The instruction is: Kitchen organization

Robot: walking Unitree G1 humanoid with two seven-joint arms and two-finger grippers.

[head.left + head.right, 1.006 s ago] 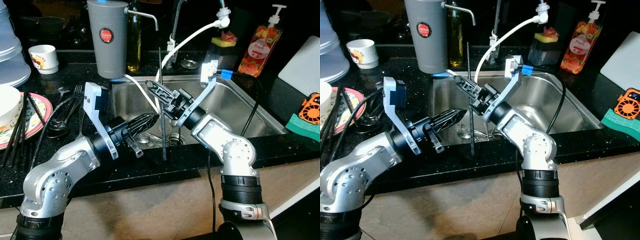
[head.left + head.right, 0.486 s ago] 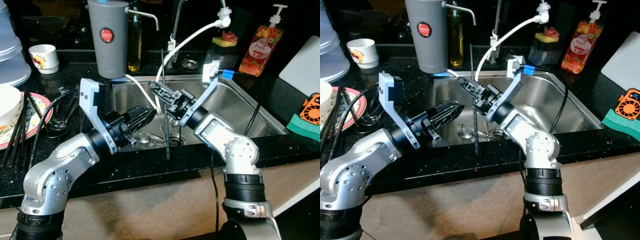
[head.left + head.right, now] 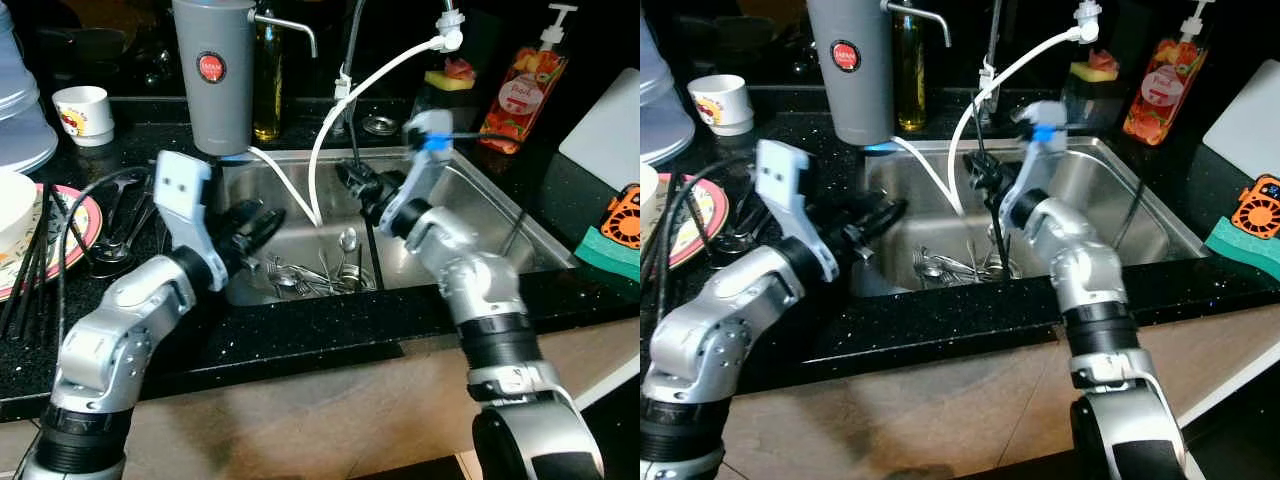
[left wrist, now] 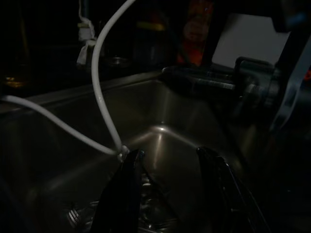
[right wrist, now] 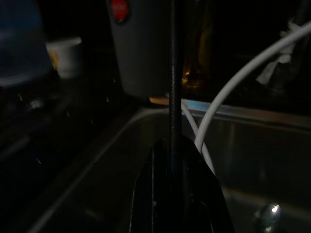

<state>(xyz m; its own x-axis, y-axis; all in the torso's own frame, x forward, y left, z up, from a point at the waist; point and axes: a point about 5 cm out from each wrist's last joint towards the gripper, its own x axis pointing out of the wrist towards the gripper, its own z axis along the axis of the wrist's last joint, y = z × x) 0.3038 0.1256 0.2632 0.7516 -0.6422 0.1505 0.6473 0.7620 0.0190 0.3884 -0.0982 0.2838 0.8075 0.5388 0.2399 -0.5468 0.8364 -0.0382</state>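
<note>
Sink (image 3: 470, 225), stainless, set in black speckled table (image 3: 300, 335). Left gripper (image 3: 255, 222) at the sink's left rim, jaws parted, holding nothing. Right gripper (image 3: 357, 183) above the basin, jaws clamped on upright black chopstick (image 5: 174, 73). Cutlery pile (image 3: 318, 275) on basin floor.

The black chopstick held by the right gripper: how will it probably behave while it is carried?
The black chopstick looks thin, straight and stiff, so probably light. Held near its middle by the right gripper, it may pivot or slip; its smooth surface looks slippery.
</note>
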